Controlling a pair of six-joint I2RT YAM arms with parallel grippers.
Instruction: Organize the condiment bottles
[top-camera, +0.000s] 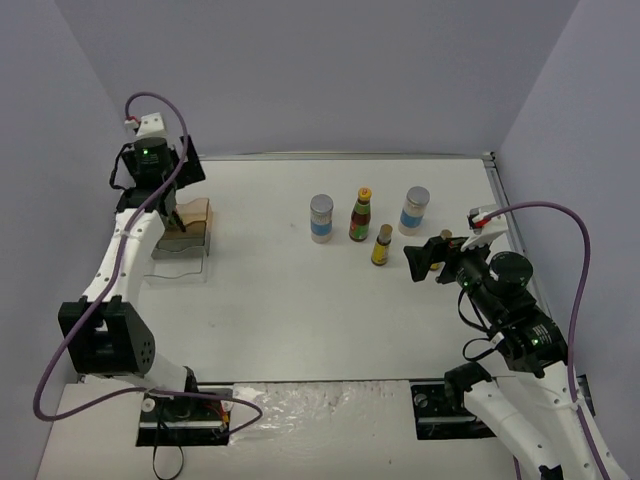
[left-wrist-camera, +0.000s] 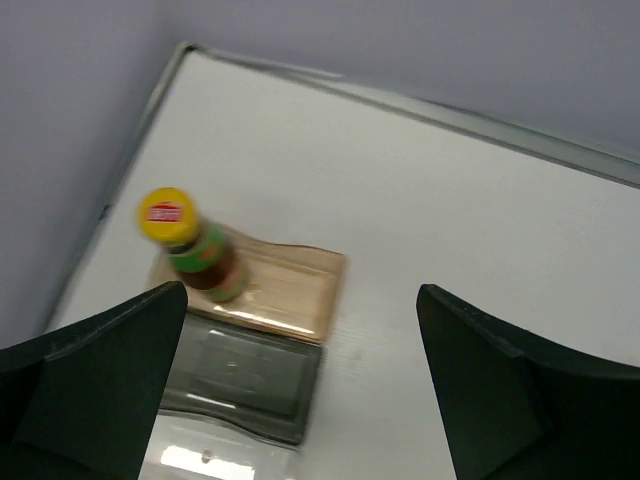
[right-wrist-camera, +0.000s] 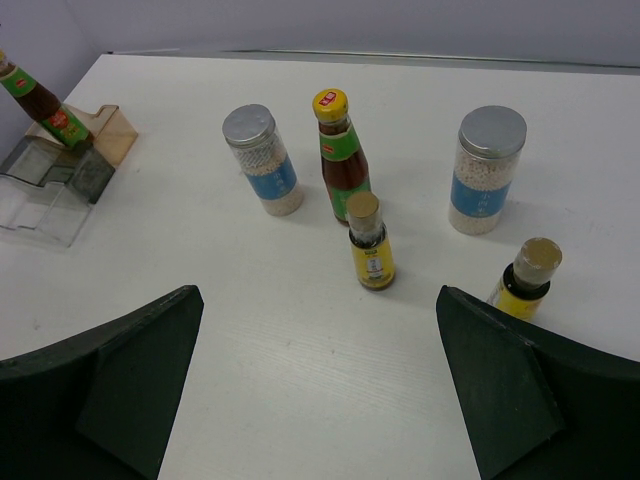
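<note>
Right up front, my right pincer (right-wrist-camera: 315, 291) gapes empty; a tiny yellow bottle (right-wrist-camera: 527, 278) stands upright just ahead, right of centre, with four more bottles (right-wrist-camera: 343, 150) beyond it on the tabletop (right-wrist-camera: 250, 330), all nearer this arm. Far left, my left pincer (left-wrist-camera: 302, 290) hangs released over the tray (left-wrist-camera: 240, 370), a dark bottle (left-wrist-camera: 200, 255) sitting on its amber tier.

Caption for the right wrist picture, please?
Open right end effector overlooks five condiment bottles; a sixth sits on the clear tray, far left.

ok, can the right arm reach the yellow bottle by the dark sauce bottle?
Probably yes: the right claw is open and faces the yellow bottle; nothing stands between them.
</note>
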